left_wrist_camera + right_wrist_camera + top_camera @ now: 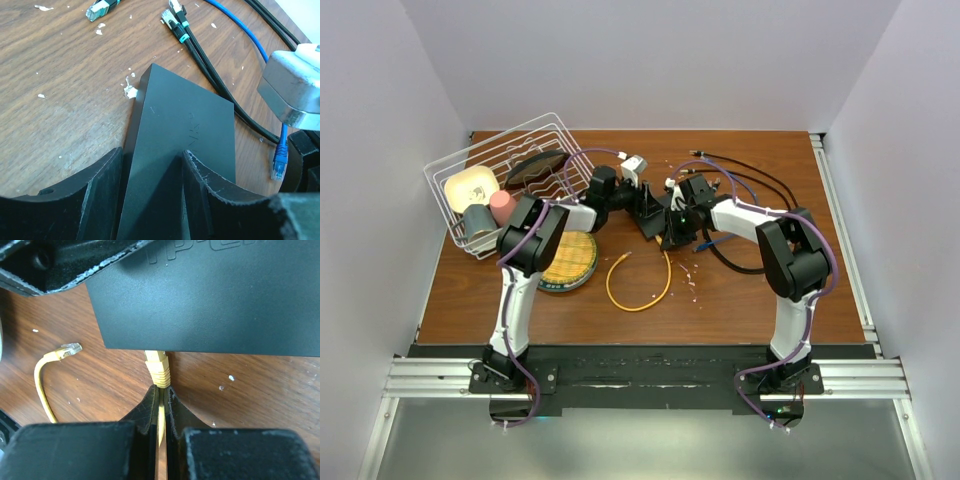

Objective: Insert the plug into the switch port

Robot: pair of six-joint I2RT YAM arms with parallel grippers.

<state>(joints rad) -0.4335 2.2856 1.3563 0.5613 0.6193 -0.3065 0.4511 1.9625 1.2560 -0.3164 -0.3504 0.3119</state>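
The brown table (770, 290) has white crumbs on it. The black box (225, 300) lies there, and the left gripper (152, 170) squeezes it from both sides. The right gripper (162, 397) pinches the yellow cable (42, 390) just behind the plug (156, 367). The plug's tip is at the box's edge, and the port is hidden. If the plug is crooked, a push may jam it or slide the box.

I work at a brown wooden table (740, 310). Plain pale walls (640, 60) close me in on three sides.
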